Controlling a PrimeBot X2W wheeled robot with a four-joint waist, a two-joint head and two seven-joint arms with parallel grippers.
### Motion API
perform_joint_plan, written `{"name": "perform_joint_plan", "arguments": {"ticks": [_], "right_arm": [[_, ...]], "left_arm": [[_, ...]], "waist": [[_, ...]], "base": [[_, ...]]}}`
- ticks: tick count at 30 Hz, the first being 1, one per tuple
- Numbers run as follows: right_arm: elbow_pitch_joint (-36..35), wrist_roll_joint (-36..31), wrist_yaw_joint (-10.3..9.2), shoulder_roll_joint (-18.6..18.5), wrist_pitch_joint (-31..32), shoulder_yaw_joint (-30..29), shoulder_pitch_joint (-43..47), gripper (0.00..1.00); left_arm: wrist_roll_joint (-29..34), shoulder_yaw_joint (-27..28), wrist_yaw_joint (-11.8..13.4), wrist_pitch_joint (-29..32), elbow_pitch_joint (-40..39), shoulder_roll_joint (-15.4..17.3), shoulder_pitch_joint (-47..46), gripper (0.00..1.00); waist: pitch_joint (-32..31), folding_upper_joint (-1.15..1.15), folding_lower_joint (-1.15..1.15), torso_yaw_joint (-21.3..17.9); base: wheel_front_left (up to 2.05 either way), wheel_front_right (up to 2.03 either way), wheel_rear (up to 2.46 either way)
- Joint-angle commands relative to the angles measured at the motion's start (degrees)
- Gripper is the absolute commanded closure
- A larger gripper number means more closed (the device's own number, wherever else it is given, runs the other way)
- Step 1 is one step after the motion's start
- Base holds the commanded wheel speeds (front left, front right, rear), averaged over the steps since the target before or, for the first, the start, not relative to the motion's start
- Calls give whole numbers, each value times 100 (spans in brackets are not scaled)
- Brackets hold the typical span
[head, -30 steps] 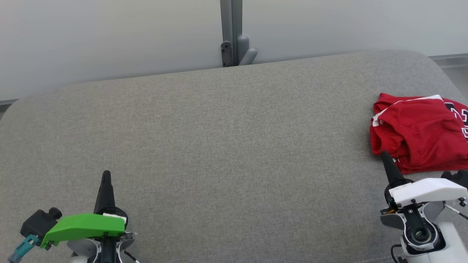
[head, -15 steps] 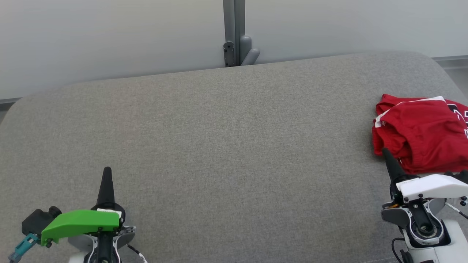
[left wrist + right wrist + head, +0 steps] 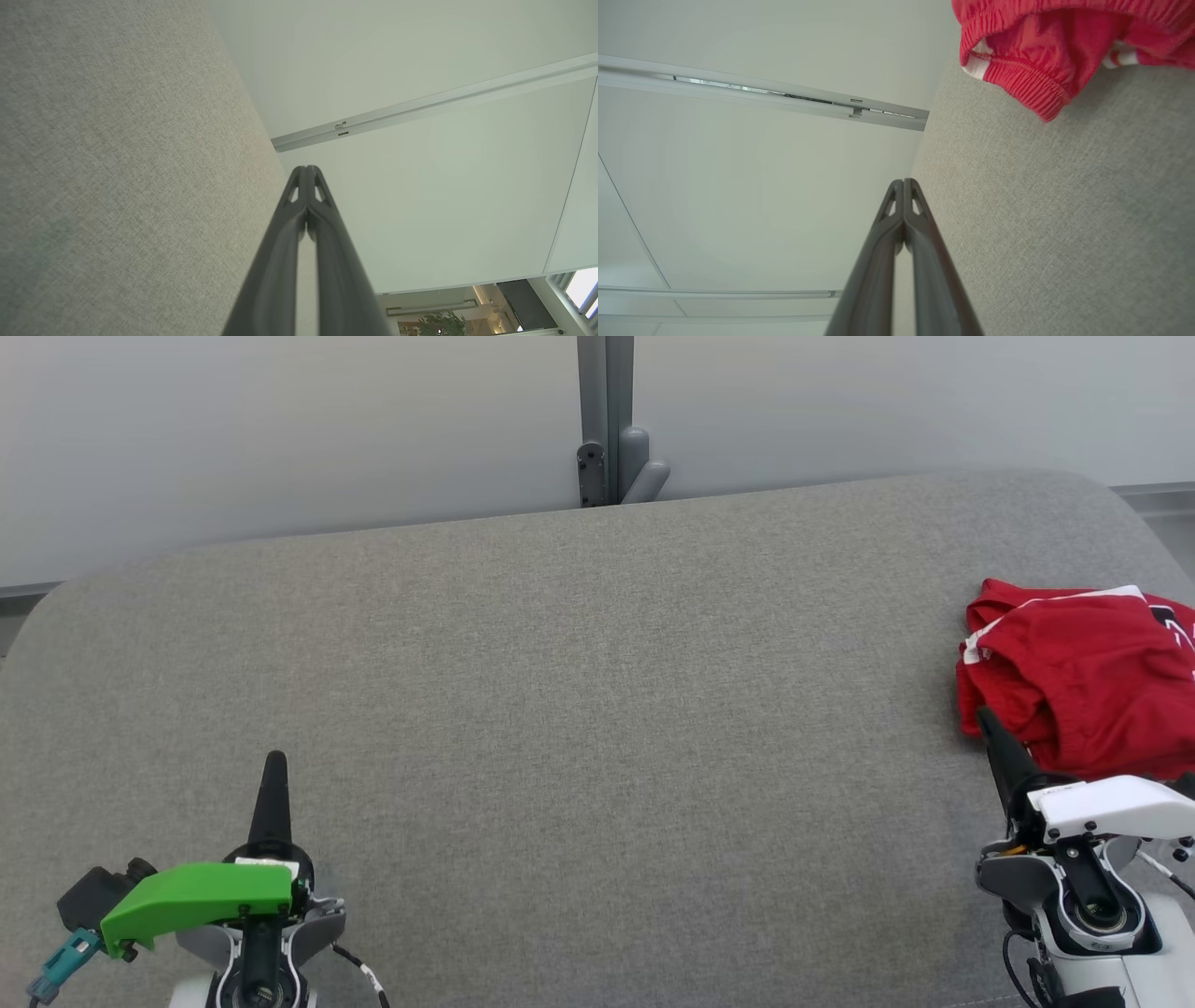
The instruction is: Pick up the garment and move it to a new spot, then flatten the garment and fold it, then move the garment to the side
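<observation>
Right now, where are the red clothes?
In the head view, the red garment lies bunched up at the far right side of the grey cushion, just ahead of the tip of the right gripper.

The head camera has shifted slightly, so the grey post [image 3: 605, 420] and the red garment [image 3: 1083, 681] sit further right. The left gripper [image 3: 274, 759] and right gripper [image 3: 980, 713] reach slightly further forward.

Bright, even, diffuse light, no glare on the grey table [image 3: 597, 709], soft shadow beneath the garment [image 3: 1017, 51], head view sharp, wrist views softer (a window [image 3: 581, 287] blown out white)
</observation>
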Motion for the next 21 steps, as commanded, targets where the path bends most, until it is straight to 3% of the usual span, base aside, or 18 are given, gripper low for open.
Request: {"name": "perform_joint_plan", "arguments": {"ticks": [1,21], "right_arm": [[10,137,2,-10,57,-43,-131,100],[219,908,2,40,348,-249,-274,100]], "left_arm": [[-167,38,-50,32,3,-16,-129,100],[-943,108,-193,155,169,-83,-293,100]], "waist": [[-1,0,0,6],[-7,0,0,76]], "base": [[0,0,0],[0,0,0]]}}
